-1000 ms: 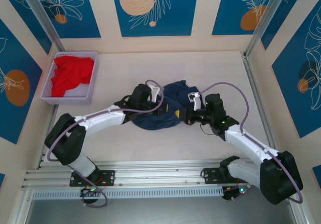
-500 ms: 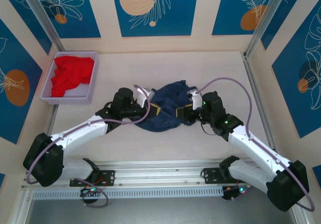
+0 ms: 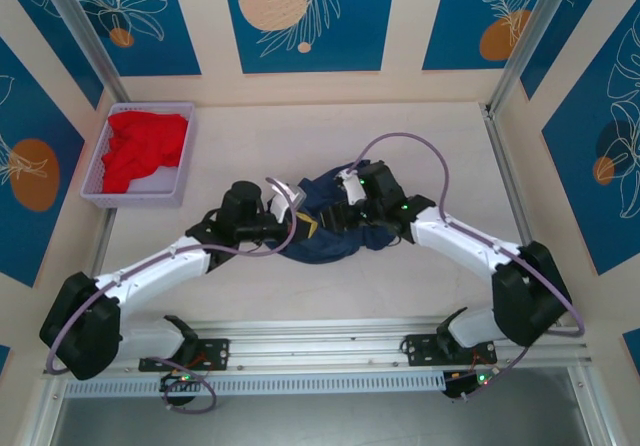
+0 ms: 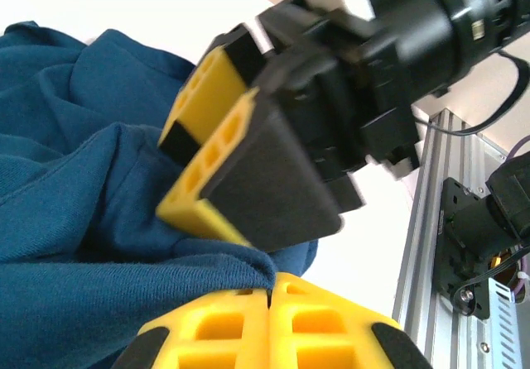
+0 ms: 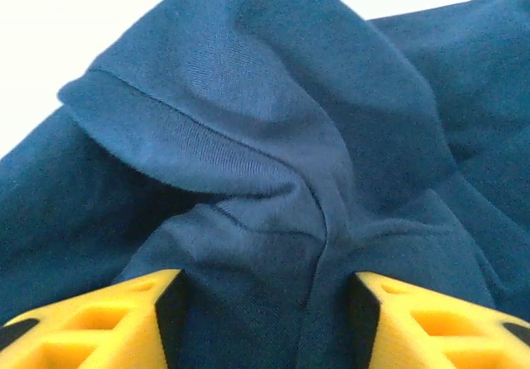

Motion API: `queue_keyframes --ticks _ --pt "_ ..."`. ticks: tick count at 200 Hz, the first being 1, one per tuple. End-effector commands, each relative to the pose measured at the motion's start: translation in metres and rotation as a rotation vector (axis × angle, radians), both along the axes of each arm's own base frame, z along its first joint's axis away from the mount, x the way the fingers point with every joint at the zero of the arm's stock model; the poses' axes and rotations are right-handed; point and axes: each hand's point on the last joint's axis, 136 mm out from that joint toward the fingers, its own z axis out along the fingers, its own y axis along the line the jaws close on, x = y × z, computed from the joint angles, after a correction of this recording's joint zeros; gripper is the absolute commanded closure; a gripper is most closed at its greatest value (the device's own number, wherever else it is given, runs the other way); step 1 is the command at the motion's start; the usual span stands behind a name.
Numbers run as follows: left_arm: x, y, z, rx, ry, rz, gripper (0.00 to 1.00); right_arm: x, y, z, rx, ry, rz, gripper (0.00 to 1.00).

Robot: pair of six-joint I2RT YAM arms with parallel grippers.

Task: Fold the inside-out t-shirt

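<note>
The inside-out t-shirt (image 3: pixel 320 244) lies crumpled in a navy heap at the middle of the table. My left gripper (image 3: pixel 292 206) sits at the heap's left edge. In the left wrist view its yellow fingertips (image 4: pixel 240 319) are pressed together on a fold of the t-shirt (image 4: pixel 83 179), so the left gripper (image 4: pixel 271 290) is shut on cloth. My right gripper (image 3: pixel 345 204) is over the heap's top, close to the left one. Its jaws stand apart in the right wrist view, where the right gripper (image 5: pixel 265 303) presses down onto bunched t-shirt (image 5: pixel 248 96) fabric. The right gripper's fingers (image 4: pixel 265 187) hang just above the pinched fold.
A lilac basket (image 3: pixel 100 181) holding a red garment (image 3: pixel 145 146) stands at the back left. An aluminium rail (image 3: pixel 320 341) runs along the near edge, also seen as the rail (image 4: pixel 422 245) in the left wrist view. Upright frame posts stand at the back corners.
My right gripper has opened and swung left onto the top of the heap. The left gripper moved up, left and slightly toward the front with its fold, staying shut.
</note>
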Motion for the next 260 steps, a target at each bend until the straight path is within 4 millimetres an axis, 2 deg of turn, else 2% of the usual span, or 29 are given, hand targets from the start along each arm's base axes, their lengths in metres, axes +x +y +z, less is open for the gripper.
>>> queue_keyframes --ticks 1,14,30,51,75,100,110,121,138,154,173,197,233,251,260 --pt "-0.002 0.009 -0.001 0.012 -0.027 0.013 1.00 0.012 0.000 0.005 -0.015 -0.008 -0.050 0.65" --pt "0.000 0.016 -0.007 0.030 -0.020 0.061 1.00 0.015 -0.006 0.016 0.019 -0.006 -0.077 0.84" --pt "0.000 0.024 -0.016 0.034 -0.004 0.113 1.00 0.011 -0.008 0.046 0.196 0.016 -0.056 1.00" --pt "0.001 0.035 -0.030 0.055 0.012 0.176 1.00 -0.001 -0.008 0.087 0.466 0.034 0.011 1.00" --pt "0.004 0.046 -0.044 0.111 0.023 0.231 1.00 -0.014 -0.008 0.106 0.595 0.060 0.068 1.00" --pt "0.006 0.053 -0.051 0.174 0.023 0.253 1.00 -0.021 -0.005 0.108 0.638 0.089 0.106 1.00" --pt "0.005 0.054 -0.048 0.185 0.007 0.241 0.90 -0.024 -0.004 0.107 0.644 0.094 0.129 1.00" --pt "0.003 0.052 -0.037 0.166 -0.025 0.219 0.78 -0.025 -0.003 0.103 0.641 0.100 0.142 1.00" --pt "0.000 0.047 -0.009 0.089 -0.091 0.193 0.62 -0.030 -0.002 0.103 0.642 0.099 0.182 1.00" --pt "0.004 0.044 0.014 0.046 -0.148 0.194 0.55 -0.034 -0.002 0.103 0.633 0.088 0.222 1.00" --pt "0.015 0.040 0.025 0.074 -0.173 0.197 0.51 -0.039 -0.003 0.103 0.617 0.074 0.259 1.00" --pt "0.026 0.025 0.021 0.129 -0.149 0.142 0.45 -0.040 -0.005 0.102 0.601 0.068 0.269 1.00" --pt "0.035 -0.004 0.001 0.177 -0.098 0.006 0.32 -0.041 -0.006 0.104 0.602 0.061 0.267 1.00" --pt "0.035 -0.022 -0.003 0.143 -0.058 -0.075 0.30 -0.041 -0.007 0.103 0.603 0.064 0.264 1.00" --pt "0.037 -0.029 -0.005 0.136 -0.043 -0.097 0.33 -0.043 -0.007 0.103 0.603 0.064 0.267 1.00"
